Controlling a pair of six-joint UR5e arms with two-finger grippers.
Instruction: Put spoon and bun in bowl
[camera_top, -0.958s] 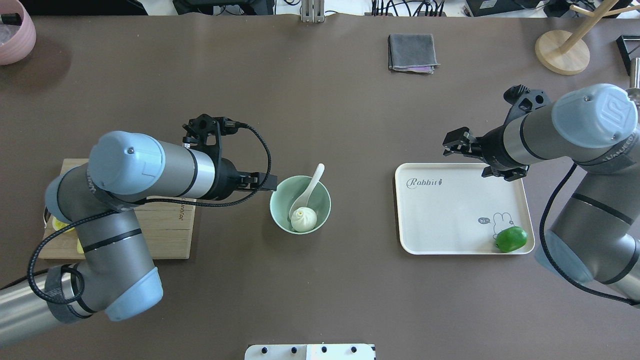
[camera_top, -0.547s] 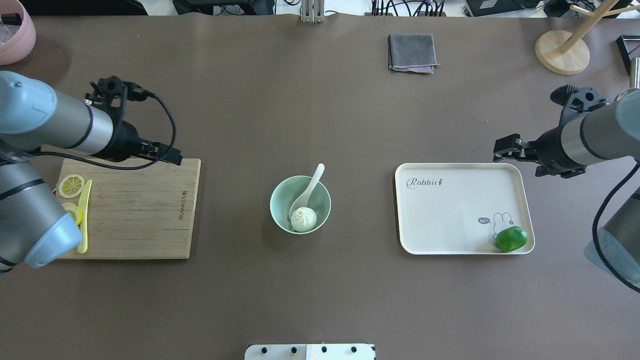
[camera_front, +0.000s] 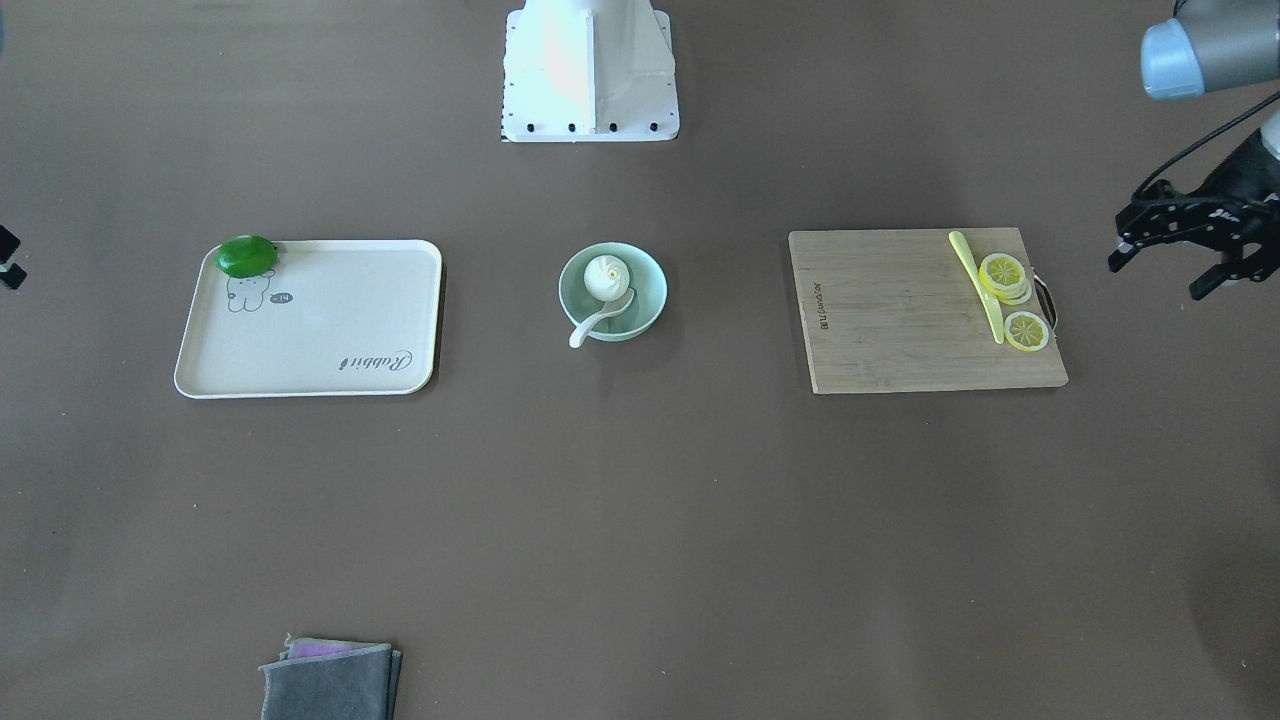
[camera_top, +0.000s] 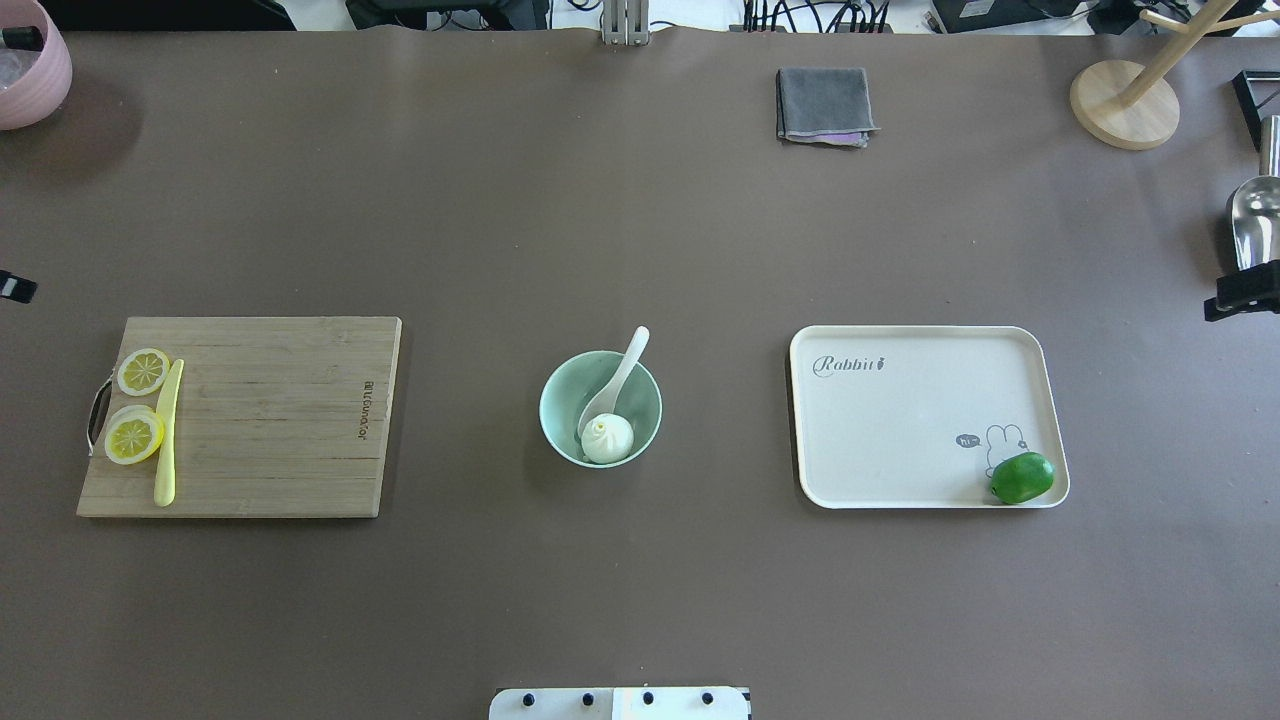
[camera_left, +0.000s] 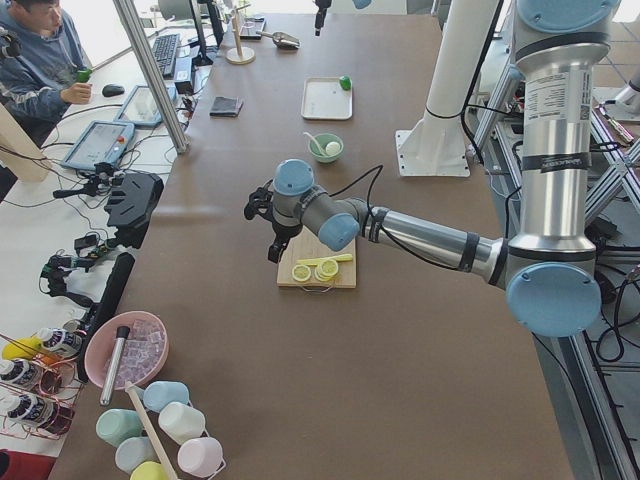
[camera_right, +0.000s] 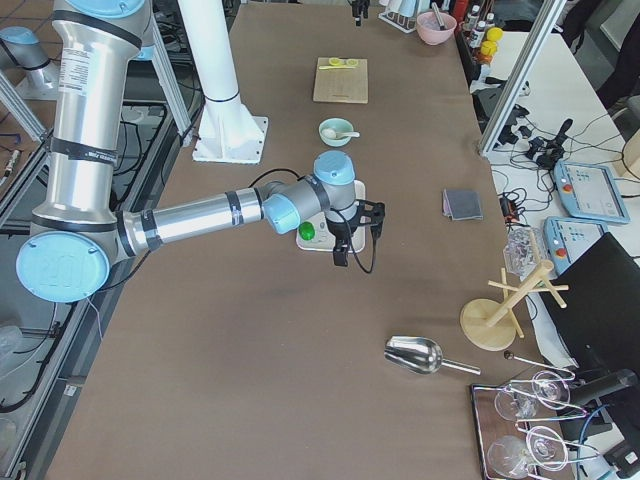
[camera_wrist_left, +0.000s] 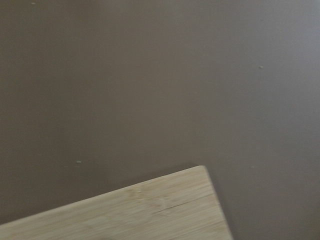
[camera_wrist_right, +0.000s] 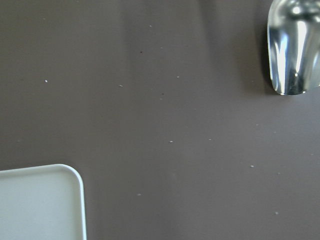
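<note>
1. At the table's left edge, the left gripper (camera_front: 1153, 280) is a mere sliver overhead; the front-facing view shows its fingers spread wide, empty.
2. On the cutting board (camera_top: 270, 420), the side print is too small to read.
3. Centre: the bowl (camera_top: 555, 395) holds the bun (camera_top: 607, 440) and the spoon (camera_top: 620, 375), handle over the far rim.
4. On the tray (camera_top: 900, 420), print reads "Rabbit" and "hi".
5. At the right edge, the right gripper (camera_top: 1238, 293) is only a sliver; its opening I cannot tell.

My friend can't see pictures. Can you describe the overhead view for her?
A mint-green bowl at the table's middle holds a white bun and a white spoon. A cutting board with lemon slices lies left, a tray with a green fruit right.
</note>
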